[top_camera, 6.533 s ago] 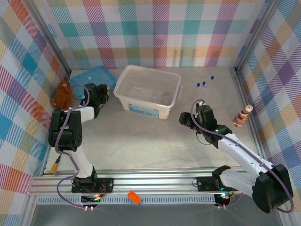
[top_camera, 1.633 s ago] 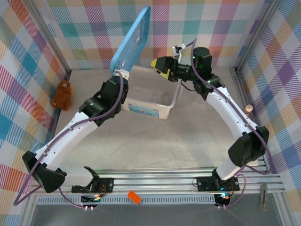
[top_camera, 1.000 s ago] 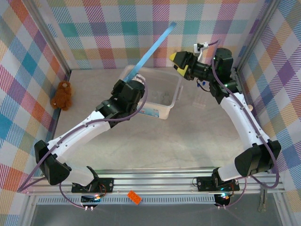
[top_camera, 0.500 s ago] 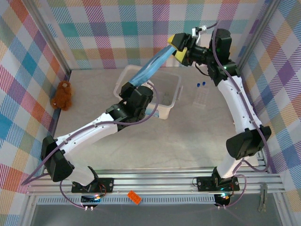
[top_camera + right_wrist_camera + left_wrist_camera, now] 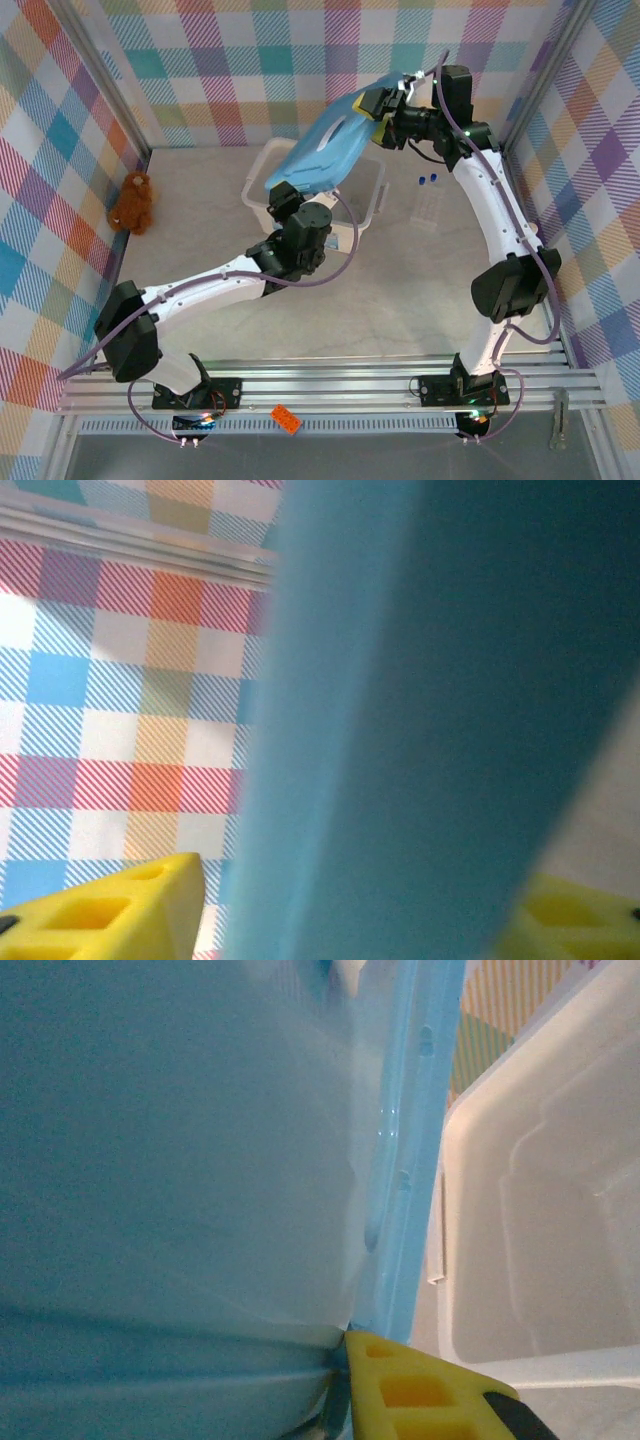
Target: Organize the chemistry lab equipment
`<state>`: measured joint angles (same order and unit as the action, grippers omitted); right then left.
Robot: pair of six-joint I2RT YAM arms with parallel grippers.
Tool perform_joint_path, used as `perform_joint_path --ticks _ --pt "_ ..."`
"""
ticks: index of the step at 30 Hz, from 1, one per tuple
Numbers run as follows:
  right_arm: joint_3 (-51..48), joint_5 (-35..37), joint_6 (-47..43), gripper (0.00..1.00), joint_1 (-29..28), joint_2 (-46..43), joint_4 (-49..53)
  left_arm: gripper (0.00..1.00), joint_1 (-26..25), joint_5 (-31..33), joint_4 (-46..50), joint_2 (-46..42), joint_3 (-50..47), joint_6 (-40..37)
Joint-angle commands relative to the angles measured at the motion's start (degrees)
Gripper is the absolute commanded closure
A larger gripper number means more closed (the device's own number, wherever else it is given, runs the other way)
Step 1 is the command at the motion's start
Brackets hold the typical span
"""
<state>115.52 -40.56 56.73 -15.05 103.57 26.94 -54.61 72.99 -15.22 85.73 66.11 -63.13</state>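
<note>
While my left hand clamps the blue lid, the right wrist view shows fingers of my right hand straddling it, grip I cannot tell; overhead, test tubes lie centre-right on the tabletop.

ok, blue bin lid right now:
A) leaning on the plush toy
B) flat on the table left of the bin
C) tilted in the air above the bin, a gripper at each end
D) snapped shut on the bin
C: in the top view the blue lid slants above the clear bin, with the left gripper shut on its lower end and the right gripper straddling its upper end.
</note>
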Motion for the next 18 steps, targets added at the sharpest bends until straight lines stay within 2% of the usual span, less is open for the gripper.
perform_joint_path --ticks 1,9,14,18 --pt "-1.04 -1.62 -1.54 0.47 -1.12 -1.69 1.89 1.0 -1.38 0.39 -16.82 0.41 -0.1 -8.66" --pt "-9.73 -1.87 -1.18 0.84 -1.12 -5.29 -3.07 1.0 -1.6 1.17 -24.8 3.02 0.01 -14.71" --pt "-12.74 -2.15 -0.3 0.87 -1.12 -7.2 -6.98 0.99 -1.58 2.01 -29.93 3.81 -0.56 -17.9" --pt "-14.65 -2.23 0.77 0.89 -1.12 -9.1 -11.14 0.83 -1.56 2.79 -37.56 5.26 -1.13 -22.73"
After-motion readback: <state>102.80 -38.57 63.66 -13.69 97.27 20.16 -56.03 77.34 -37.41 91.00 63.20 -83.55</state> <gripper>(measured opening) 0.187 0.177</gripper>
